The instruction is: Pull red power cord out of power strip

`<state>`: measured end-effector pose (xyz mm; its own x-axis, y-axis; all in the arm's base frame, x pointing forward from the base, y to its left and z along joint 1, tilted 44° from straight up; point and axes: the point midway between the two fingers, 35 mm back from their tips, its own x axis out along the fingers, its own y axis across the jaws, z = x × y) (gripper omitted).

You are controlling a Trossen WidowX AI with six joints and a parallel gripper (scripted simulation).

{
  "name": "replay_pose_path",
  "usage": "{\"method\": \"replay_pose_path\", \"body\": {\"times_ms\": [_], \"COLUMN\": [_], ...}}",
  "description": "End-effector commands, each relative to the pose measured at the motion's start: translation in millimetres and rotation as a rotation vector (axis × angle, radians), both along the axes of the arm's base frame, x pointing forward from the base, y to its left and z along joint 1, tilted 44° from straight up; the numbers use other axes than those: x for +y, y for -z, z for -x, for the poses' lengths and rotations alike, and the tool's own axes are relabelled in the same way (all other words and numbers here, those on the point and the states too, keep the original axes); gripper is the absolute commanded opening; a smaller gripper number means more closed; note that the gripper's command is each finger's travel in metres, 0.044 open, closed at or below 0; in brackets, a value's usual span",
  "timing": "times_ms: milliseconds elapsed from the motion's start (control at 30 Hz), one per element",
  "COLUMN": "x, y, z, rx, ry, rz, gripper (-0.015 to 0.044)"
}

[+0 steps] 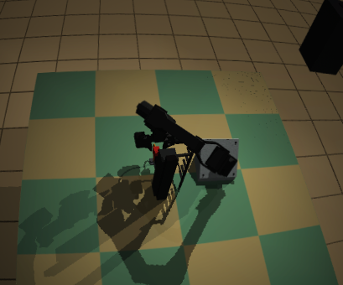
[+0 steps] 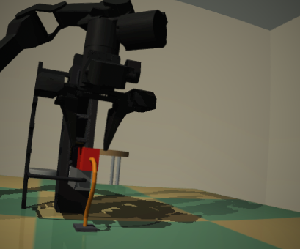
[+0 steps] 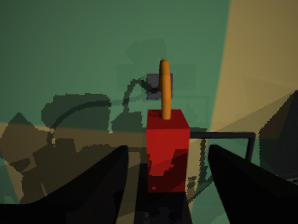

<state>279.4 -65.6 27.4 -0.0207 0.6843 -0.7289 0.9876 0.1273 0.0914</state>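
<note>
Red plug (image 3: 166,151) sits between your gripper (image 3: 166,183) fingers in the wrist view, jaws apart, with a visible gap on each side of the plug, so nothing is clamped. The orange cord (image 3: 165,88) comes off the plug's far face and runs to a small dark block (image 2: 84,228) lying on the green-and-tan checkered mat (image 1: 65,96). In the exterior view the plug is against the tall black upright strip body (image 2: 70,172), raised off the mat, with one dark finger (image 2: 113,124) hanging just above it. You can't tell whether the prongs are seated. From the top, the arm hides most of it; only a red sliver (image 1: 155,148) shows.
</note>
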Motion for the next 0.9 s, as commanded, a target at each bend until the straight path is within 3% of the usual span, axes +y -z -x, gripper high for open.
{"method": "replay_pose_path", "body": {"times_ms": [0, 133, 300, 867], "x": [0.4, -17.4, -51.6, -51.6], "y": [-0.5, 9.5, 31.0, 31.0], "z": [-0.5, -5.1, -9.8, -9.8], "rx": [-0.002, -0.003, -0.004, -0.004], "ry": [0.005, 0.005, 0.005, 0.005], "rz": [0.0, 0.002, 0.004, 0.004], "gripper": [0.0341, 0.044, 0.044, 0.044]}}
